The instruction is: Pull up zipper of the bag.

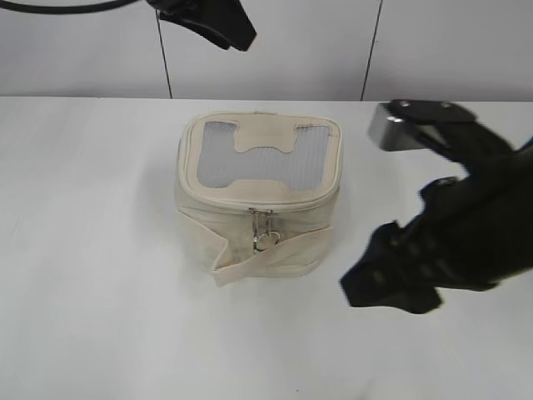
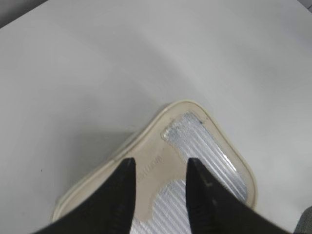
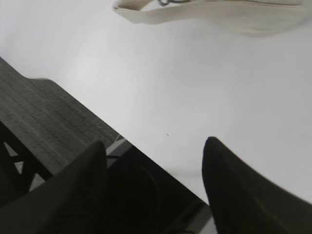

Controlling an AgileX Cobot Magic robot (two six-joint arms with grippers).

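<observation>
The cream-white boxy bag [image 1: 258, 196] stands mid-table, its grey mesh top with the cream H patch facing up. The zipper [image 1: 265, 227] runs round the top rim; its silver sliders with ring pulls hang at the front face. A flat strap crosses the front. My left gripper [image 1: 212, 23] is high behind the bag; in the left wrist view it [image 2: 158, 168] is open above the bag's top panel [image 2: 195, 146]. My right gripper [image 1: 387, 287] hovers to the bag's right front, open and empty [image 3: 153, 146]; the bag's lower edge [image 3: 219, 14] shows at the top of the right wrist view.
The white table [image 1: 100, 275] carries only the bag. Its front edge [image 3: 146, 156] runs under my right gripper, with dark floor beyond it. A white wall with dark seams [image 1: 164, 58] stands behind the table.
</observation>
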